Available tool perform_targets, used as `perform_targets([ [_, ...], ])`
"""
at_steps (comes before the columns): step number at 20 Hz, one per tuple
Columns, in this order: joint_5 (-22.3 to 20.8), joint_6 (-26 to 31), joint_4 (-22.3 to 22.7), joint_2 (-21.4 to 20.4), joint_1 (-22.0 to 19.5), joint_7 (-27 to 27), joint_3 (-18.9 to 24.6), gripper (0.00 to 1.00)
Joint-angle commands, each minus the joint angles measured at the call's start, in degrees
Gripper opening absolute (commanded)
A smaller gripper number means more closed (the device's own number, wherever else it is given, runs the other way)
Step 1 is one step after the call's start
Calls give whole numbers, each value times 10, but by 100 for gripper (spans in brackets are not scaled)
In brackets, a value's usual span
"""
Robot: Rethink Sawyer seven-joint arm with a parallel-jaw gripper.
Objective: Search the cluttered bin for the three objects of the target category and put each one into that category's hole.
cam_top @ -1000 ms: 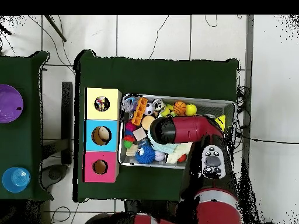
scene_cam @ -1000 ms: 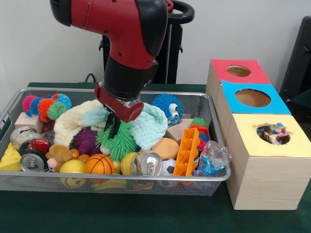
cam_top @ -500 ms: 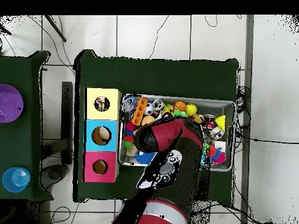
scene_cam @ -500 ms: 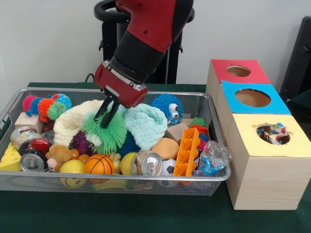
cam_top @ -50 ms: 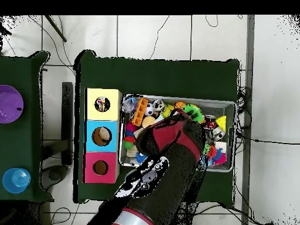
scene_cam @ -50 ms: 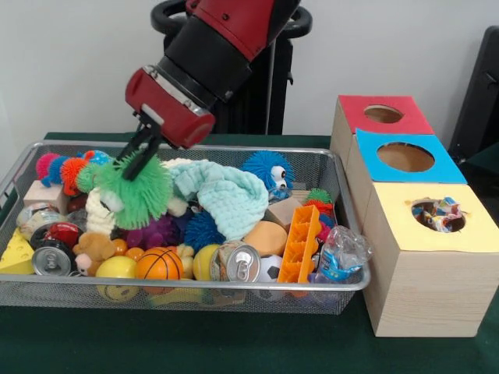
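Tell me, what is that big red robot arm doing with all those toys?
The robot's gripper is shut on a green spiky ball and holds it above the pile in the wire bin. The bin is crammed with toys, cans and soft cloths. Beside it stands a wooden box with three round holes, in red, blue and yellow tops. Something colourful already sits in the yellow one. The ball has not reached any hole yet.
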Motion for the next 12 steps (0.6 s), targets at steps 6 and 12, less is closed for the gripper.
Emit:
perform_targets([
  [6, 74, -26, 8, 29, 1, 121, -40, 0],
  [12, 107, -13, 28, 46, 46, 173, -136, 0],
])
